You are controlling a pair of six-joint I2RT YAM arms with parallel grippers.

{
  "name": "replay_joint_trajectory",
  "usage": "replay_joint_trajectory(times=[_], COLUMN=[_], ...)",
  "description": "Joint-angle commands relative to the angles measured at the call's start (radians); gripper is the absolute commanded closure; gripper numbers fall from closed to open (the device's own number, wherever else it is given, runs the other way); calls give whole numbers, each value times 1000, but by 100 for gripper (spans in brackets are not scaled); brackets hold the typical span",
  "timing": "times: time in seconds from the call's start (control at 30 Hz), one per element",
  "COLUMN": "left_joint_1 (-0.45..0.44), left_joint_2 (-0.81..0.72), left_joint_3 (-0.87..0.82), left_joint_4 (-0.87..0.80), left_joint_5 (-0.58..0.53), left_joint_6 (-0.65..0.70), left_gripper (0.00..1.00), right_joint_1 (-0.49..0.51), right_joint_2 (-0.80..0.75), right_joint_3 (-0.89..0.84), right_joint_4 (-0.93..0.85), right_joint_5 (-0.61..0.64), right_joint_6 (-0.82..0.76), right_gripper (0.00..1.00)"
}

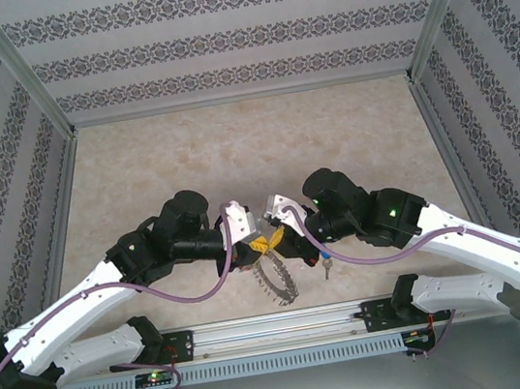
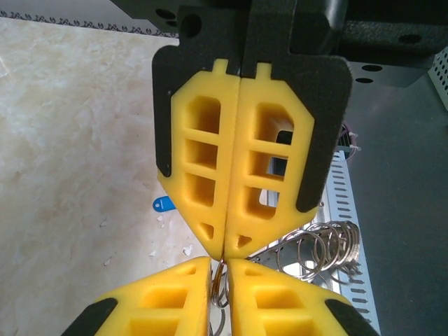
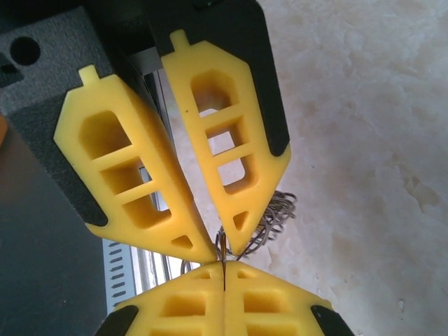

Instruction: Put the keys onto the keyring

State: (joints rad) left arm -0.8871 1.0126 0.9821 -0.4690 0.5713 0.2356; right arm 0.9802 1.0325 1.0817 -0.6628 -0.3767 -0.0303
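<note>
My two grippers meet tip to tip above the table's near middle. The left gripper (image 1: 256, 247) (image 2: 220, 264) has its jaws nearly together, with nothing pinched in the narrow gap. The right gripper (image 1: 279, 241) (image 3: 222, 266) is shut, a thin wire edge caught between its pads. The rest of the keyring hangs below them, its fringe of loops (image 2: 329, 245) (image 3: 276, 213) beside the fingers. A blue-capped key (image 2: 163, 204) lies on the table.
A perforated metal rail (image 1: 280, 326) (image 2: 343, 196) runs along the table's near edge, just below the keyring. Metal frame posts (image 1: 25, 63) and patterned walls enclose the marbled tabletop (image 1: 253, 147), which stretches behind the arms.
</note>
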Motion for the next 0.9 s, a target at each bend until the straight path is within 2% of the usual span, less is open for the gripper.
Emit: replay_joint_trajectory(times=[0.0,0.53,0.87], left_joint_1=[-33,-46,-47], left_joint_2=[12,43,26], left_joint_3=[21,35,22], left_joint_4=[-65,-91,-86], left_joint_5=[28,62,92], left_joint_6=[-12,-22,-43], left_gripper=[85,85,91], right_joint_1=[4,1,-14], right_joint_2=[-27,-52,-62], right_joint_3=[1,-17,-31], right_joint_4=[97,115,137], right_joint_5=[-7,18,22], right_joint_6=[-10,-21,-23], right_gripper=[100,100,100])
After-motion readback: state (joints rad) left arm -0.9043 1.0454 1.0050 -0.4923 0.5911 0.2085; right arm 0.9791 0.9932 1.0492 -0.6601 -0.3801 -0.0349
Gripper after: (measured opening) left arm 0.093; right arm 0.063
